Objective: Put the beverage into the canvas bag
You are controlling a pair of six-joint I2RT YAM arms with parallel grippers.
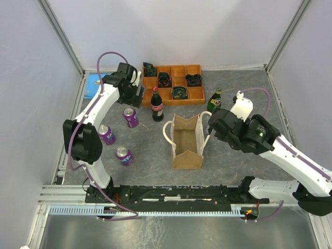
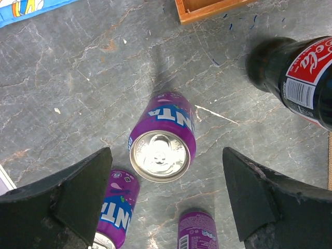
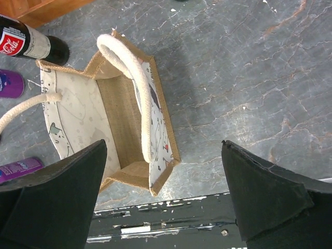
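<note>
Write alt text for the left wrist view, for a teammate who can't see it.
A purple soda can, silver top towards the camera, sits on the grey table, framed between the open fingers of the left end effector. Two more purple cans show at the bottom edge; a cola bottle is at right, a wooden tray corner at top.

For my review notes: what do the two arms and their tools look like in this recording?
Both arms have white links joined by bulky black joints: see the left arm and right arm. A thin purple cable loops along each one. The left tool and right tool each end in two broad, wedge-shaped matte black fingers. I see no markings on them.
</note>
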